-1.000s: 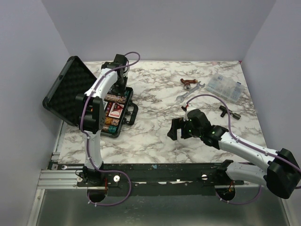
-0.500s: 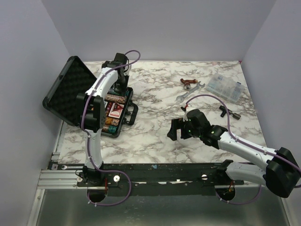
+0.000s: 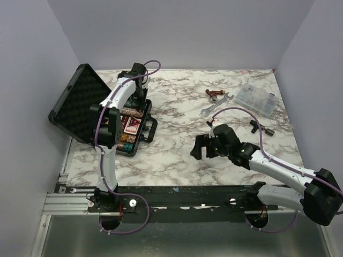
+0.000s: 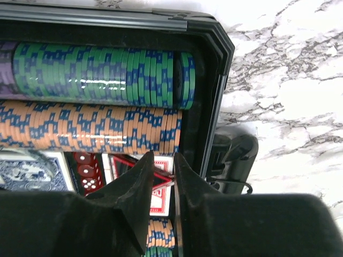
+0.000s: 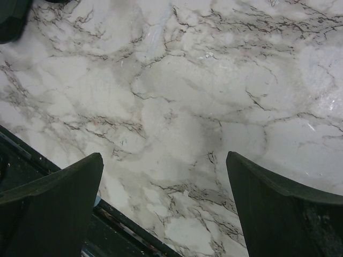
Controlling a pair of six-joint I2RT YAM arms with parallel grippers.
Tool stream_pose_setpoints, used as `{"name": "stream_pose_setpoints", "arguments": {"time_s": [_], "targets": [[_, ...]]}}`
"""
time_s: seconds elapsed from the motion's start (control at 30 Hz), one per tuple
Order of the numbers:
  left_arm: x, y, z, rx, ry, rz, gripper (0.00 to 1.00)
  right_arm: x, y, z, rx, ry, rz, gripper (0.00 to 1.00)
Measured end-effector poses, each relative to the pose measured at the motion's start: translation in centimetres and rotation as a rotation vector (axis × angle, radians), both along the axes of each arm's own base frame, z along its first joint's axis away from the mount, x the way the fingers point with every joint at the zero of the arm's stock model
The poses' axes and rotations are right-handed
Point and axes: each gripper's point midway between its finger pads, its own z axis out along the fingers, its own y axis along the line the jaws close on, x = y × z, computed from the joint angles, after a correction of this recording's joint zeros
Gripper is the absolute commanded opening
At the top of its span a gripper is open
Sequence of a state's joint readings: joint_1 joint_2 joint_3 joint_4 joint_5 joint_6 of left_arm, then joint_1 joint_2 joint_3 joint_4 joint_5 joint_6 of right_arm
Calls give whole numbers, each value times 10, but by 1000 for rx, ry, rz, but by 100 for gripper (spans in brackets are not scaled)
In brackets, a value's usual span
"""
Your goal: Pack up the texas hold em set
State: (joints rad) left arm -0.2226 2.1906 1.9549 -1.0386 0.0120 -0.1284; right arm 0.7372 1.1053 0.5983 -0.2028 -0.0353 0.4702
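Observation:
The black briefcase (image 3: 143, 124) lies open at the table's left, its foam-lined lid (image 3: 75, 104) leaning back. My left gripper (image 3: 138, 103) is down inside it. In the left wrist view its jaws (image 4: 163, 160) stand almost together, with nothing between them, over the red card deck (image 4: 159, 199). Rows of green chips (image 4: 102, 75) and orange chips (image 4: 91, 128) lie beyond, with a blue deck (image 4: 32, 174) and red dice (image 4: 88, 171) to the left. My right gripper (image 3: 199, 147) is open and empty over bare marble (image 5: 163, 176).
The case's handle (image 4: 236, 155) sticks out on its right side. A silver wrench (image 3: 214, 106), a reddish-brown tool (image 3: 216, 95), a clear compartment box (image 3: 257, 99) and a black T-shaped piece (image 3: 260, 127) lie at the back right. The black front rail (image 5: 123, 227) is just below my right fingers.
My left arm has shifted slightly over the case's far end. My right arm has not moved.

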Motion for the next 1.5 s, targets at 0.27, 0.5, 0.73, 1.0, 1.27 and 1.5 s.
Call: {"name": "stream_pose_setpoints", "arguments": {"time_s": [0.27,0.5,0.73,1.0,1.27,1.5], "targets": [[-20,14,66,-30,-161,50,58,0,0,0,0,0,1,100],[-31,85,169,89,-479,238,93,-1,1,2,8,0,9,100],[-47,183,230,401,-661,496,99,-4,3,7,28,-9,30,100],[-43,252,221,649,-584,646,99,-6,5,9,35,-8,46,100],[-42,272,206,704,-520,668,97,-8,5,-5,8,31,55,100],[-38,275,192,565,-493,673,90,-9,5,-8,-3,43,56,100]]}}
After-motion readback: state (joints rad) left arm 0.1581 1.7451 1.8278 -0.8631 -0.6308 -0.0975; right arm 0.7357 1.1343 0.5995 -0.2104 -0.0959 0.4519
